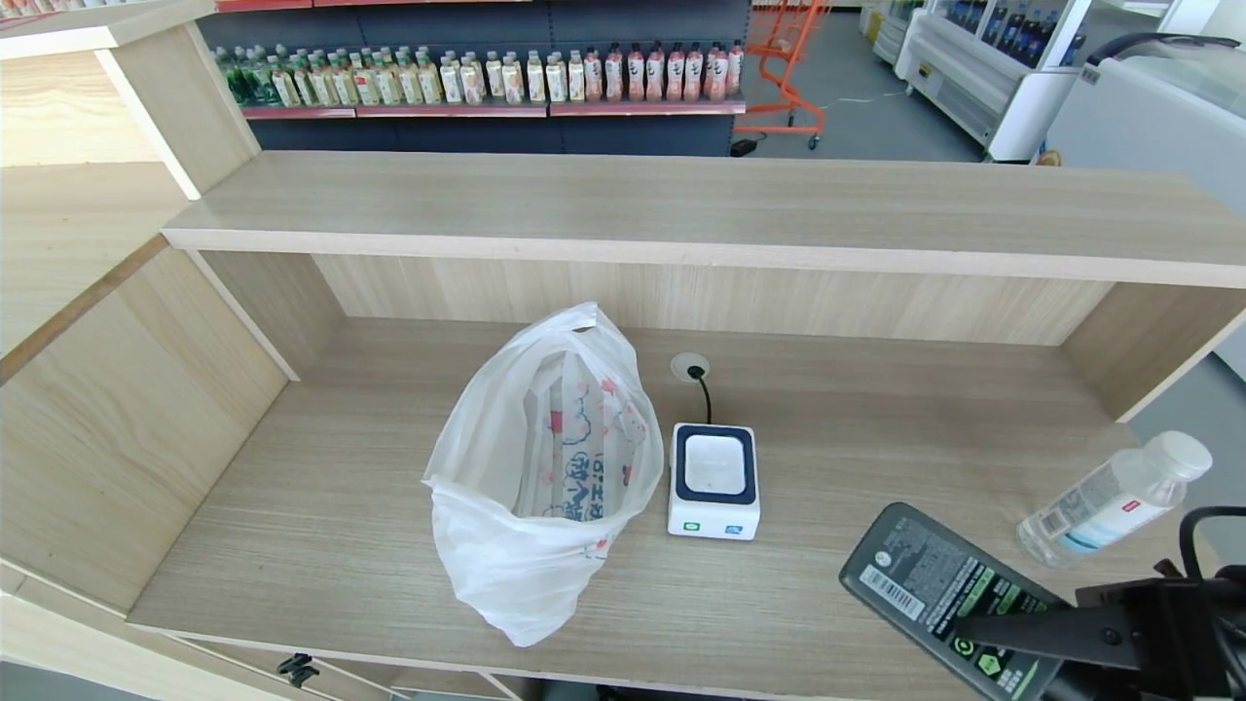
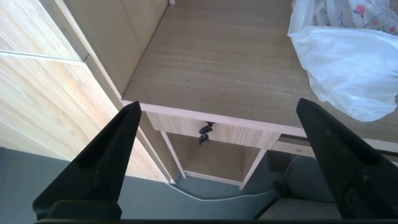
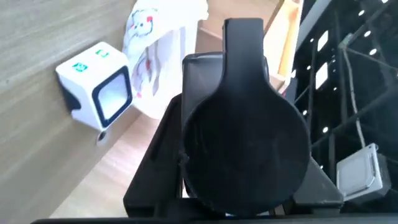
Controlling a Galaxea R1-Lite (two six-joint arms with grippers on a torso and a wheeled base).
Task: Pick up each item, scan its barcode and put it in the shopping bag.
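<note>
Your left tool [image 2: 219,107] spread wide over the tabletop's [image 1: 876,438] front edge, white shopping bag [image 1: 545,467] standing mid-tabletop, scanner [image 1: 714,479] just beside it, your right tool [image 1: 1032,638] clamped on a dark packet [image 1: 925,574], barcode up, front right, clear bottle [image 1: 1110,501] lying far right.

I saw the white translucent plastic shopping bag [image 1: 540,467] standing open at the middle of the wooden counter [image 1: 876,438], its own pink print showing inside. The white-and-navy cube barcode scanner [image 1: 715,479] sat just right of it, window up. The dark grey flat rectangular pack [image 1: 934,584] was held near right, barcode label up. The clear white-capped plastic bottle [image 1: 1110,501] lay far right.
</note>
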